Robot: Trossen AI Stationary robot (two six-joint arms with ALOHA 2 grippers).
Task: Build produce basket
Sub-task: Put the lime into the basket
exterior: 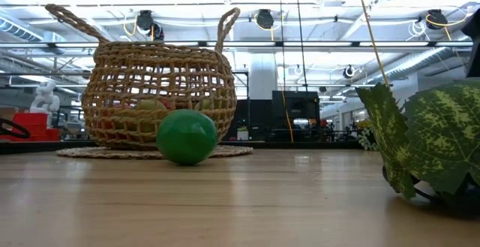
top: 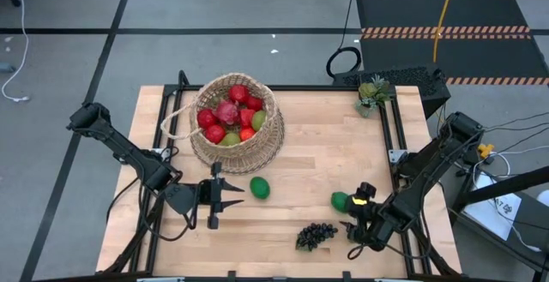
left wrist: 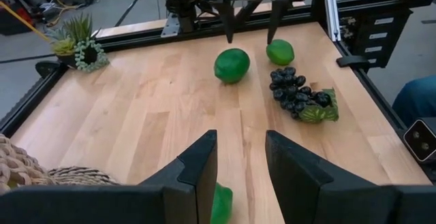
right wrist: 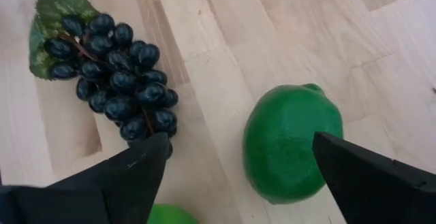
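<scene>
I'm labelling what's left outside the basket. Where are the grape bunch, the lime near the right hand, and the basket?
grape bunch [top: 316, 235]: high view, middle of the dark cluster.
lime [right wrist: 293, 142]: right wrist view, centre of its green skin.
basket [top: 262, 149]: high view, woven side wall.

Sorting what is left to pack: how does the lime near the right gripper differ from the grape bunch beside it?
The lime is one smooth, bright green ball; the grape bunch is many small dark berries with a leaf. The lime sits between the open right gripper fingers; the grapes lie outside them. Both rest on the table, outside the basket.
</scene>
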